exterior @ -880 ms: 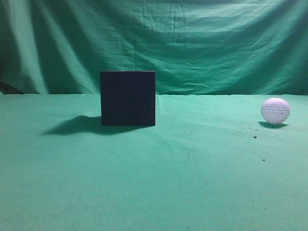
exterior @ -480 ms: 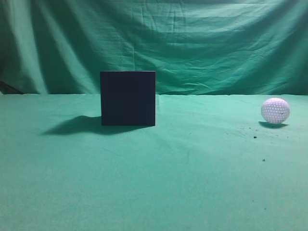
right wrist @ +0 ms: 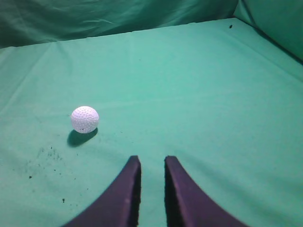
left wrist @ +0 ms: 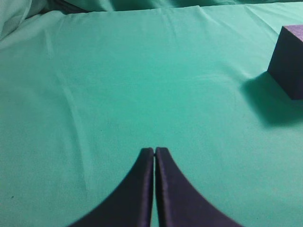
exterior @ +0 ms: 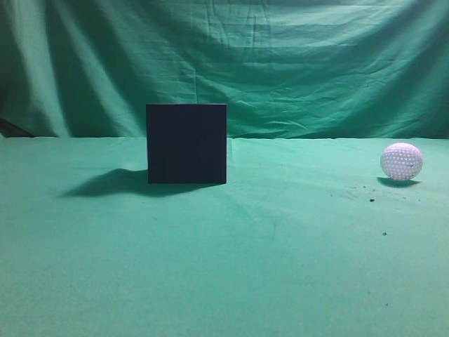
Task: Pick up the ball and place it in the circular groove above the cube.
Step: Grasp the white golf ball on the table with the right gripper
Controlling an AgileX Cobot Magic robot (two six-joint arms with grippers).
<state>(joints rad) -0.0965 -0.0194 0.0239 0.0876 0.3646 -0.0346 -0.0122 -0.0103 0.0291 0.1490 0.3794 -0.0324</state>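
The dark navy cube (exterior: 186, 144) stands on the green cloth left of centre in the exterior view. Its corner shows at the right edge of the left wrist view (left wrist: 289, 60). Its top face is hidden. The white dimpled ball (exterior: 401, 161) lies on the cloth at the far right, and also shows in the right wrist view (right wrist: 84, 118). My left gripper (left wrist: 155, 150) is shut and empty, well short and left of the cube. My right gripper (right wrist: 152, 159) is slightly open and empty, short and right of the ball. Neither gripper shows in the exterior view.
A green cloth (exterior: 280, 246) covers the table and hangs as a backdrop behind. Small dark specks (exterior: 371, 200) lie on the cloth near the ball. The cloth rises at the right edge in the right wrist view (right wrist: 279, 23).
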